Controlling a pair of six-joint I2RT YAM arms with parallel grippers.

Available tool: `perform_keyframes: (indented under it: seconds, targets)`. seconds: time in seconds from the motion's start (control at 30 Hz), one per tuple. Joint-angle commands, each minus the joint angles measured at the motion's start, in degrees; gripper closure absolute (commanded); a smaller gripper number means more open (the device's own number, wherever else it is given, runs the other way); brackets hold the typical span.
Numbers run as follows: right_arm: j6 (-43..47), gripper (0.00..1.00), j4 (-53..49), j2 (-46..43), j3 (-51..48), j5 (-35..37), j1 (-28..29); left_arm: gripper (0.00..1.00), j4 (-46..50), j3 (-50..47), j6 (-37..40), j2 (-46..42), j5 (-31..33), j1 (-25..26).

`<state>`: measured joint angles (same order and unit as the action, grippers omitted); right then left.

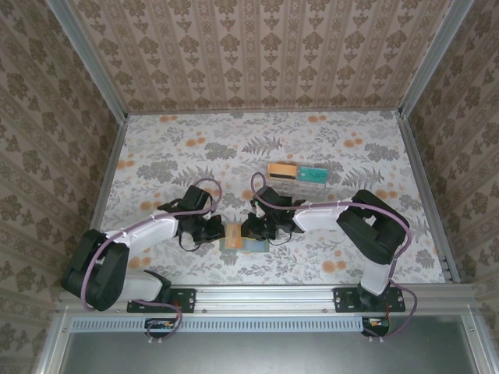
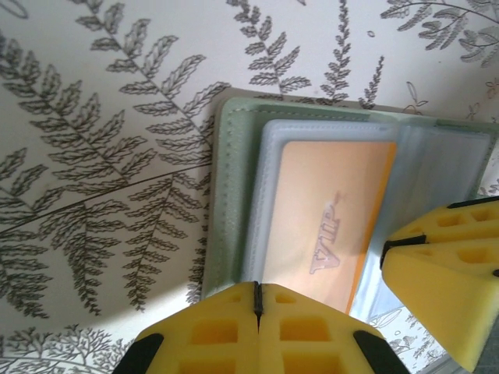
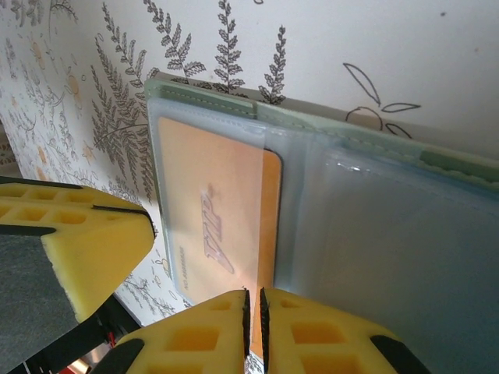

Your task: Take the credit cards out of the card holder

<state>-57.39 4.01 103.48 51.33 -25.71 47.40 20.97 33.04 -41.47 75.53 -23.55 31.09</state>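
Fern-and-flower cloth covers the table (image 1: 156, 148), and near its front edge the wallet (image 1: 243, 240) lies open and flat between the two arms. An orange card (image 2: 327, 210) embossed "VIP" sits in a frosted sleeve on one inner panel, and a strip along its fold side shows a deeper orange. The other panel is blue-grey. The left gripper (image 2: 257, 300), its yellow fingers pressed tight together, stands at the card's near edge. The right gripper (image 3: 253, 308) stands at the card's corner by the fold. Its fingers are all but together, with a hairline slit between them; whether they pinch anything cannot be told. Further back, well apart from the wallet, lies a clear tray (image 1: 299, 176), orange at one end and teal at the other. Patterned walls (image 1: 257, 47) enclose the table on three sides.
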Motion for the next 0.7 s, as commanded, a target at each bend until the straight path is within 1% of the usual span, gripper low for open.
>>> perform_keyframes:
  seconds: [0.0, 0.2, 0.4, 0.57, 0.67]
  targets:
    - [0.5, 0.82, -2.1, -1.2, -0.6, 1.3, -0.1, 1.0, -1.1, 0.3, -0.5, 0.4, -1.2, 0.4]
    - [0.4, 0.78, -1.4, 0.2, -0.1, 0.3, -0.2, 1.0, -0.7, -0.1, -0.5, 2.5, -0.3, 0.6]
    - [0.4, 0.78, -0.9, 1.2, 0.2, -0.5, -0.2, 1.0, 0.7, -0.4, -0.3, 4.9, 0.8, 0.6]
    - [0.1, 0.8, -0.2, 2.0, 0.3, -1.0, -0.1, 1.0, 1.0, -0.3, -0.3, 5.5, 0.9, 0.6]
    - [0.1, 0.83, 0.1, 2.1, 0.4, -1.2, 0.0, 1.0, 1.1, -0.2, -0.2, 5.5, 1.0, 0.6]
